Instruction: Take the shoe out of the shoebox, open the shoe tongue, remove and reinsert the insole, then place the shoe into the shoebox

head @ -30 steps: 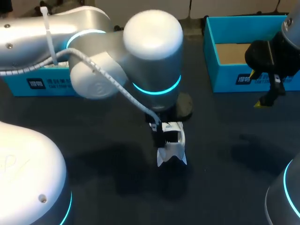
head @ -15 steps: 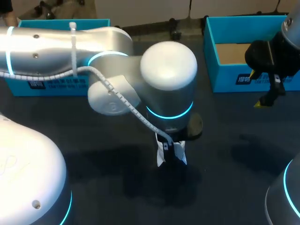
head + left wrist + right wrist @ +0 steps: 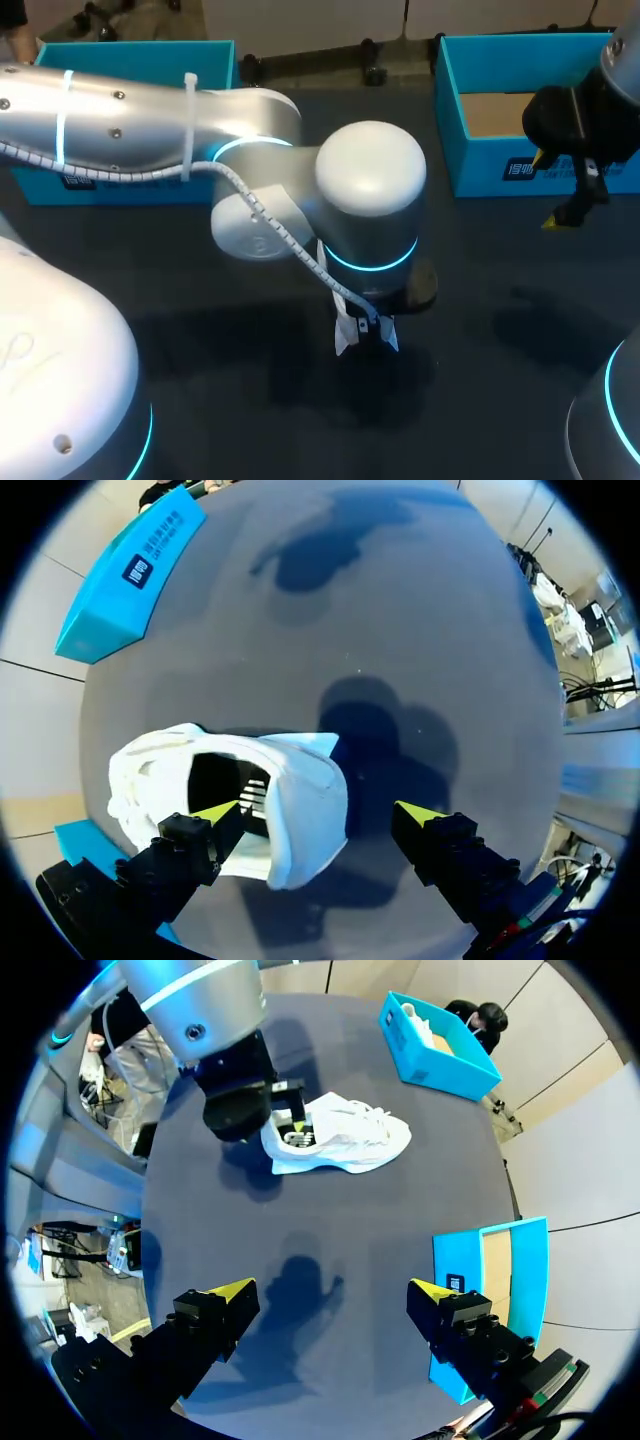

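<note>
While L hand [image 3: 318, 816] gapes wide, 1 finger [image 3: 214, 814] enters shoe [image 3: 305, 795] (white).

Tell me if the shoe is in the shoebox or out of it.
Out. The white shoe lies on the dark table under the left gripper, apart from the open blue shoebox.

head view overhead, wrist views nearer, sharing shoe [image 3: 340, 1135]

The shoe [image 3: 345, 1135] seems soft cloth, the table [image 3: 500, 380] matt, the left arm [image 3: 370, 190] glossy and smooth.
</note>
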`<state>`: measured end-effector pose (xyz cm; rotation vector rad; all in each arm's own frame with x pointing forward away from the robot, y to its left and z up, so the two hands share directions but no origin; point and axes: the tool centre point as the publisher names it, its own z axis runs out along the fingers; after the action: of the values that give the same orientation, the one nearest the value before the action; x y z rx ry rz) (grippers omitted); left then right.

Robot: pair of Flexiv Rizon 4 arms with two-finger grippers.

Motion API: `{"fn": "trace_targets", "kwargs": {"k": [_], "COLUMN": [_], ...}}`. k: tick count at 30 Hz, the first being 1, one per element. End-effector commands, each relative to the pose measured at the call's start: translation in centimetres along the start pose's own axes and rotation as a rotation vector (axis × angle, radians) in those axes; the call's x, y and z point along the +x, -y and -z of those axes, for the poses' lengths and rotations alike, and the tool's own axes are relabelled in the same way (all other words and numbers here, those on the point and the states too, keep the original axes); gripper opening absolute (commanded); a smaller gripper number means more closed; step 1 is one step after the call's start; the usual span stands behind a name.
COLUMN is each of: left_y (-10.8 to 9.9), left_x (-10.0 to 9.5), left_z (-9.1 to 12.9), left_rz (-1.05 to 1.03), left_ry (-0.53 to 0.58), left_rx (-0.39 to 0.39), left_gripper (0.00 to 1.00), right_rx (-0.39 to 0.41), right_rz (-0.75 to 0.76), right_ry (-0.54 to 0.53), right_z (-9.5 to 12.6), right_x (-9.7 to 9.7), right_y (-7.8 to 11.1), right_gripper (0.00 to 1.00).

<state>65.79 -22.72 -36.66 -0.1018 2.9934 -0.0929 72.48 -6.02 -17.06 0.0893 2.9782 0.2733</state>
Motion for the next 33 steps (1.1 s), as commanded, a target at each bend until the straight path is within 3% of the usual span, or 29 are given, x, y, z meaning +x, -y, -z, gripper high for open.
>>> {"fn": "trace_targets", "kwargs": {"k": [1,10,11,12,13,14,17,22,28,33], "left_y": [0.4,0.6,0.6,0.6,0.6,0.5,0.4,0.1,-0.2,-0.5], "left_x": [0.0,0.3,0.4,0.4,0.4,0.5,0.5,0.7,0.9,1.1], "left_z": [-1.7,-3.6,-3.7,-3.7,-3.7,-3.7,-3.8,-4.1,-4.0,-2.6], "left_rz": [-0.003,-0.017,-0.021,-0.021,-0.023,-0.023,-0.029,-0.021,-0.030,-0.047], "left_ry": [-0.014,-0.037,-0.041,-0.043,-0.054,-0.064,-0.084,-0.137,-0.186,-0.188], "left_rx": [0.001,-0.027,-0.029,-0.029,-0.028,-0.028,-0.032,-0.036,-0.044,-0.069], "left_gripper": [1.00,1.00,0.85,0.82,0.71,0.50,0.36,0.00,0.00,0.00], "right_rx": [0.004,0.004,0.004,0.004,0.004,0.004,0.004,0.004,0.004,0.004], "right_rz": [-0.001,-0.001,-0.001,-0.001,-0.001,-0.001,-0.001,-0.001,-0.001,-0.001], "right_ry": [-0.002,-0.002,-0.002,-0.002,-0.002,-0.002,-0.002,-0.002,-0.002,-0.002], "right_z": [-0.1,-0.1,-0.1,-0.1,-0.1,-0.1,-0.1,-0.1,-0.1,-0.1], "right_x": [-0.1,-0.1,-0.1,-0.1,-0.1,-0.1,-0.1,-0.1,-0.1,-0.1], "right_y": [-0.1,-0.1,-0.1,-0.1,-0.1,-0.1,-0.1,-0.1,-0.1,-0.1], "right_gripper": [1.00,1.00,1.00,1.00,1.00,1.00,1.00,1.00,1.00,1.00]}}
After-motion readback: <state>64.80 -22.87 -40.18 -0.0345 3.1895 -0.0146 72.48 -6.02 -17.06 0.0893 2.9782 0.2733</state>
